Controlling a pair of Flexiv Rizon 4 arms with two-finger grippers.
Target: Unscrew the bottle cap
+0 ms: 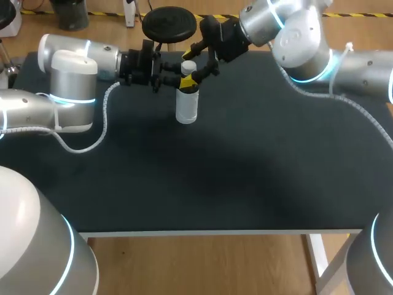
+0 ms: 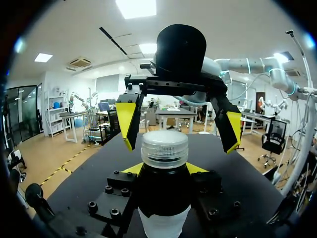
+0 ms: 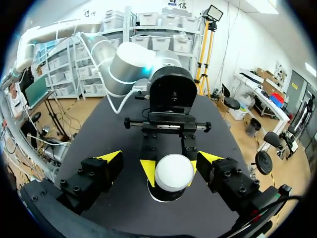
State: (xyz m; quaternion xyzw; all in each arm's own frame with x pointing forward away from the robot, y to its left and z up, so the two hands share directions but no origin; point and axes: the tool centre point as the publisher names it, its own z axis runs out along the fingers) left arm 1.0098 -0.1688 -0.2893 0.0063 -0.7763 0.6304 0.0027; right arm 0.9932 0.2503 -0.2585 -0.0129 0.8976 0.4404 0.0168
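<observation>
Clear plastic bottle (image 1: pixel 186 109), white ribbed cap (image 2: pixel 165 147), upright on black table (image 1: pixel 215 178), neck pinched by left gripper (image 2: pixel 164 169); right gripper (image 3: pixel 159 157) spread either side of cap, not touching.

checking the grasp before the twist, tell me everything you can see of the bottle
The bottle stands upright on the dark table, toward its far edge. Small, plastic-looking, pale translucent body, ribbed whitish screw cap still on. The left gripper is shut on it just under the cap, one yellow tip each side. The right gripper is open around the cap, not touching it.
</observation>
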